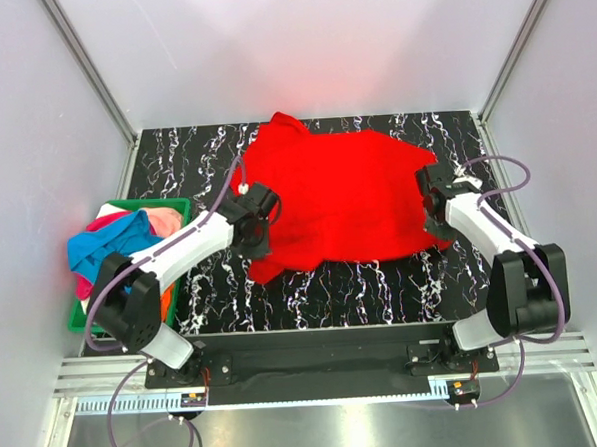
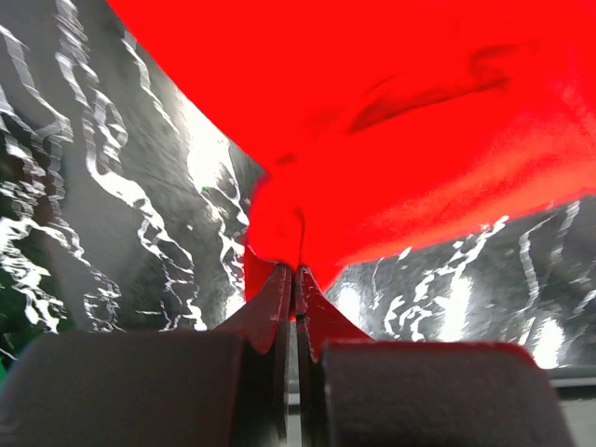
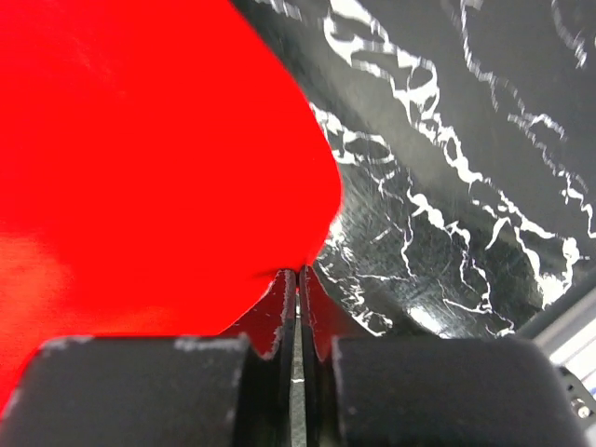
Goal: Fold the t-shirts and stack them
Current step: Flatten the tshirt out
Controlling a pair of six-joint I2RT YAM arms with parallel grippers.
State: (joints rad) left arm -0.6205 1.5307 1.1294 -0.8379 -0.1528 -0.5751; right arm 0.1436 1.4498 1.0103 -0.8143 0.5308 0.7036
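Red t-shirt (image 1: 347,196) partly on table (image 1: 382,289), one edge clamped in left fingers (image 2: 273,303), opposite edge clamped in right fingers (image 3: 277,305)

Two white-and-black arms with dark two-finger grippers

The left arm (image 1: 180,252) and right arm (image 1: 489,229) have white link shells between bulky black joint housings, and behind the fingers a thin lilac cable (image 1: 523,169) loops along each arm. The left gripper (image 2: 295,272) has dark wedge-shaped fingers (image 2: 270,307) that taper to thin tips, with wide matte black blocks just behind them. The right gripper (image 3: 298,273) looks alike, and its fingers (image 3: 275,307) and blocks are scuffed with pale flecks.
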